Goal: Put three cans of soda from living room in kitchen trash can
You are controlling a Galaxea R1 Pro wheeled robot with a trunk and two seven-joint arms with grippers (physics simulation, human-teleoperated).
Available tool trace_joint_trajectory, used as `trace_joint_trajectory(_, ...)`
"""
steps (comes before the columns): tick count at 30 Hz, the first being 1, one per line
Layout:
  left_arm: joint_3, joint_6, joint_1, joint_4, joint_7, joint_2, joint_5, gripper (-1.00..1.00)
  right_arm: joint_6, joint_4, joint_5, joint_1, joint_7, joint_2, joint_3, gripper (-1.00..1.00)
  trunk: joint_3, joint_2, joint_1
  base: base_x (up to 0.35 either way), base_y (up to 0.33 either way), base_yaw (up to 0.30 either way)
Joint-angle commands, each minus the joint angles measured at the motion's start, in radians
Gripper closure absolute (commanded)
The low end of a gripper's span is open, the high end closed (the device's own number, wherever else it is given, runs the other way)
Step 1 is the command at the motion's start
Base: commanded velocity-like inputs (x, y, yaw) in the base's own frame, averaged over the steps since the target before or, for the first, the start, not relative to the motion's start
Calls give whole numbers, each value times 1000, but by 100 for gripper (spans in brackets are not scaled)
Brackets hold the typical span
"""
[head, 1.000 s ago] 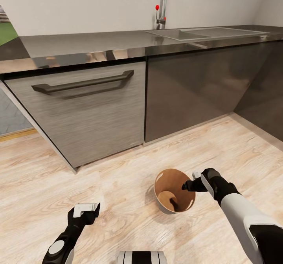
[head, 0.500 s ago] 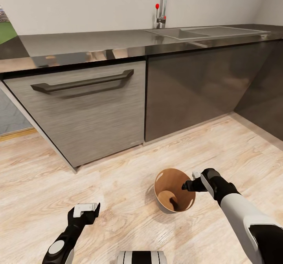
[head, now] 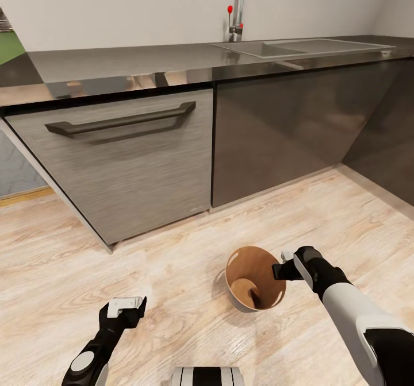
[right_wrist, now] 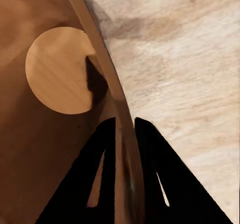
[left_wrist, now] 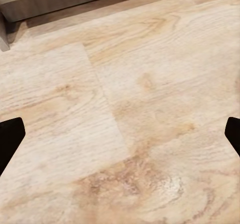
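The tash can [head: 244, 265] stands on the pale wood floor of the kitchen, its brown inside facing up, and I see only its bare round bottom. My right gripper [head: 280, 271] sits at the bin's right rim. In the right wrist view its two dark fingers [right_wrist: 102, 149] straddle that rim of the tash can [right_wrist: 45, 149], pinched close on it. My left gripper [head: 129, 304] hovers low over the floor to the left of the bin, open, with bare planks between its fingertips [left_wrist: 11, 134]. The cans of soda are out of view.
A grey cabinet front with a dark bar handle [head: 121, 123] rises behind the bin, with darker cabinet fronts [head: 270, 133] to its right. Above runs the steel countertop [head: 144, 64] with a sink [head: 299, 47] and tall tap [head: 237, 7]. Wood floor [head: 172, 248] surrounds the bin.
The right gripper's dark fingertip has drawn in slightly toward the bin's rim. The bin, the left arm and the view have stayed put.
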Motion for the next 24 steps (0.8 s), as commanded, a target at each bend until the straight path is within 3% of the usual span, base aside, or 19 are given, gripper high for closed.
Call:
trace_joint_trajectory(1, 0, 0, 0, 0, 0, 0, 0, -100, 0, 0, 1, 0, 0, -1, 0, 100, 0, 0, 0, 0, 0, 0)
trace_joint_trajectory(24, 2, 1, 0, 10, 2, -1, 1, -100, 0, -1, 1, 1, 1, 7, 1, 100, 4, 0, 0, 0, 0, 0)
